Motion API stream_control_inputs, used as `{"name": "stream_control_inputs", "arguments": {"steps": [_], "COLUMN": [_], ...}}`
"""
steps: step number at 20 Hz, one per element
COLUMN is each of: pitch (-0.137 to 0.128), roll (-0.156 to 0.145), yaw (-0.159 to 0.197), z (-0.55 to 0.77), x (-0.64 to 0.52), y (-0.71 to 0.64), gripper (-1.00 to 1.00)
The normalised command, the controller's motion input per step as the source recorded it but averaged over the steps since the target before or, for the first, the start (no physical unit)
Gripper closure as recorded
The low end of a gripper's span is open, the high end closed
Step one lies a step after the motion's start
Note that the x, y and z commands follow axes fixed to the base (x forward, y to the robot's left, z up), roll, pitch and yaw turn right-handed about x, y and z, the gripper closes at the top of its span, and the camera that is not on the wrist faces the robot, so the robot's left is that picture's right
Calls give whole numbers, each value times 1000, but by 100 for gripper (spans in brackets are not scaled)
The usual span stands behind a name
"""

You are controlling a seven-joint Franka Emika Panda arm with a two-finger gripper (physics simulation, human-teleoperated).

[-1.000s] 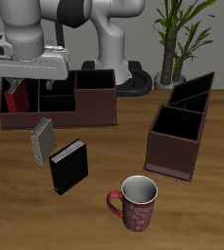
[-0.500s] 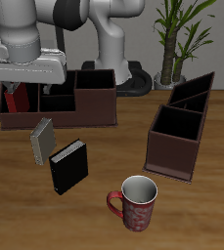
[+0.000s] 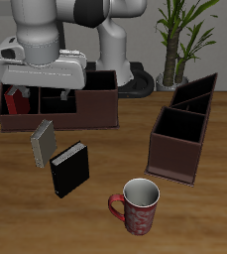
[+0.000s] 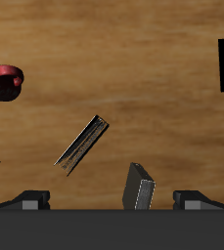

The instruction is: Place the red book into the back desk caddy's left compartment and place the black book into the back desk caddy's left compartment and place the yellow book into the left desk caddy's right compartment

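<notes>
The red book (image 3: 15, 100) stands in the back desk caddy (image 3: 95, 107) near the tabletop's (image 3: 105, 198) back edge; the end effector (image 3: 48, 97) hangs above it, fingers spread, empty.

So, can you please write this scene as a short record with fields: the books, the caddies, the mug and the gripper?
red book: upright in the end compartment of the back desk caddy
black book: upright on the table, near the front edge
yellow book: on the table, between the black book and the back desk caddy
left desk caddy: no book visible inside
mug: upright, nearest the front edge
gripper: above the back desk caddy, holding nothing
</notes>
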Motion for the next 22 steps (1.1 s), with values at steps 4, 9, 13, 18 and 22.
{"name": "stream_control_inputs", "arguments": {"steps": [4,9,13,18,22], "pitch": [-30,1,-10,0,-44], "roll": [7,9,2,19,4], "yaw": [-28,-95,-98,-96,-128], "z": [75,-126,-269,-259,-225], "x": [436,428,200,-37,-202], "y": [339,127,-56,-25,-23], "gripper": [-100,-100,-100,-100,-100]}}
